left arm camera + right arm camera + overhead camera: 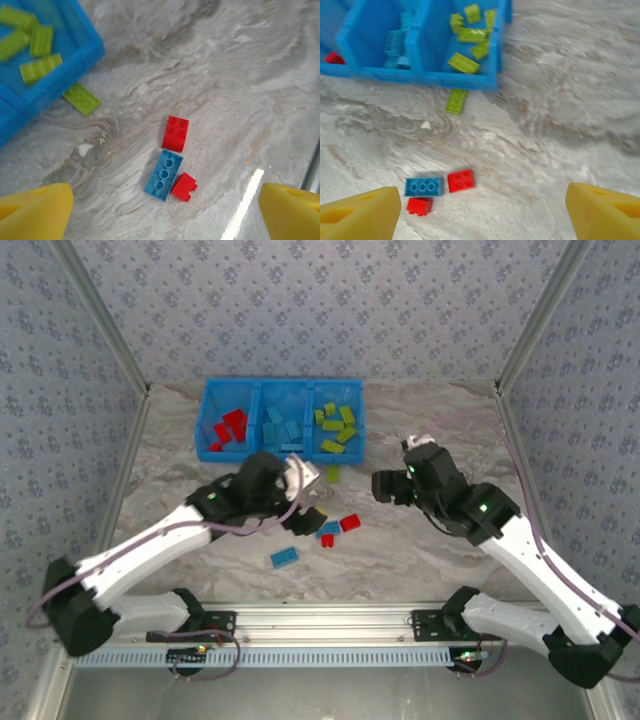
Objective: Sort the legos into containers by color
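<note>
Blue bin (207, 410): red legos (230, 427) in left compartment, light-blue legos (281, 428) middle, green legos (337, 426) right. Loose on surface (240, 75): green brick (81, 98) flat beside bin; red brick (175, 133) and small red brick (184, 186) just beside blue brick (163, 174); lone blue brick (284, 557) apart.

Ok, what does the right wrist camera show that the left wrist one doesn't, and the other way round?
Right wrist: blue bricks in the middle compartment, and a binned red brick left of them. Left wrist: a glare streak on the table. Both: green bricks in the bin's end compartment, a stray green brick on the table beside the bin, and a loose blue brick with two loose red bricks beside it.
</note>
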### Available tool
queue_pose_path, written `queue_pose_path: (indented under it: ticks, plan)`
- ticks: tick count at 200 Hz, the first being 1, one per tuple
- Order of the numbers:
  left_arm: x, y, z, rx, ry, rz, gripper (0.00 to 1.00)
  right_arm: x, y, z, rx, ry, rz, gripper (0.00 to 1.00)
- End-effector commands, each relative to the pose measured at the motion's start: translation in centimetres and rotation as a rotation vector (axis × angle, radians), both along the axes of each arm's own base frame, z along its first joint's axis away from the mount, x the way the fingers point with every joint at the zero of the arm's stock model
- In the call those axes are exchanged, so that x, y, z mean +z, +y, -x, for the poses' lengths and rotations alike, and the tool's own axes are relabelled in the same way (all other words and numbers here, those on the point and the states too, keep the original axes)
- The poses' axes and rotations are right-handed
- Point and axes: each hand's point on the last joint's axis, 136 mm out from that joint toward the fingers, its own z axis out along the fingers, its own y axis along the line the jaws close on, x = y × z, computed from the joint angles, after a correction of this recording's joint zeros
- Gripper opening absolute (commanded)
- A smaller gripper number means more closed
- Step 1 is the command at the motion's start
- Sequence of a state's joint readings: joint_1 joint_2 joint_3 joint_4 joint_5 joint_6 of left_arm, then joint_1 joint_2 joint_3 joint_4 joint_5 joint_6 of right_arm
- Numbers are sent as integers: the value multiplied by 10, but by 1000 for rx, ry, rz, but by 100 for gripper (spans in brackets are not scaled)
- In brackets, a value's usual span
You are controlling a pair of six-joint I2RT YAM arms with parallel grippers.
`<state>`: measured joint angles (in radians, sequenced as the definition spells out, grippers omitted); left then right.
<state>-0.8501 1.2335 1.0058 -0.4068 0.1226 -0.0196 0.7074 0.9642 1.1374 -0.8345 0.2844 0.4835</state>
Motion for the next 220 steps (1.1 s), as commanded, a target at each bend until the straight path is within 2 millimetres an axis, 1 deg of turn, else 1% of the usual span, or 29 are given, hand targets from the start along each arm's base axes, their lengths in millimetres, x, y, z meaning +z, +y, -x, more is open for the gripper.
queue_pose_path:
  ticks: [1, 14, 26, 45, 68, 90, 104, 122, 134, 149, 178, 190, 220]
  plan:
    - [-18, -12, -35, 265, 113, 3, 95, -6, -31, 11, -147, 7, -12, 89]
    - [-33, -25, -51, 331, 152, 10, 96, -4, -36, 13, -161, -3, -24, 90]
    - [-48, -33, -68, 410, 172, -8, 96, -3, -36, 14, -160, -6, -30, 90]
    - [-78, -43, -91, 468, 182, -89, 96, -3, -34, 14, -154, 3, -34, 91]
    - [-117, -45, -116, 558, 206, -171, 94, -7, -29, 15, -138, 21, -45, 92]
    - [-139, -46, -138, 627, 192, -162, 92, -12, -27, 17, -130, 42, -54, 92]
    - [-151, -43, -150, 655, 149, -197, 91, -14, -27, 18, -128, 46, -54, 92]
    - [-162, -46, -160, 653, 140, -218, 87, -15, -26, 19, -139, 57, -74, 93]
    - [-168, -51, -165, 642, 146, -213, 82, -15, -25, 20, -135, 59, -76, 93]
    - [-173, -56, -168, 625, 160, -205, 76, -16, -26, 20, -139, 62, -73, 93]
    - [-180, -56, -173, 641, 175, -194, 64, -15, -26, 20, -142, 59, -75, 94]
    - [-182, -57, -173, 634, 186, -193, 57, -15, -26, 20, -140, 59, -77, 94]
    - [-182, -55, -165, 616, 205, -197, 36, -14, -25, 19, -141, 56, -80, 95]
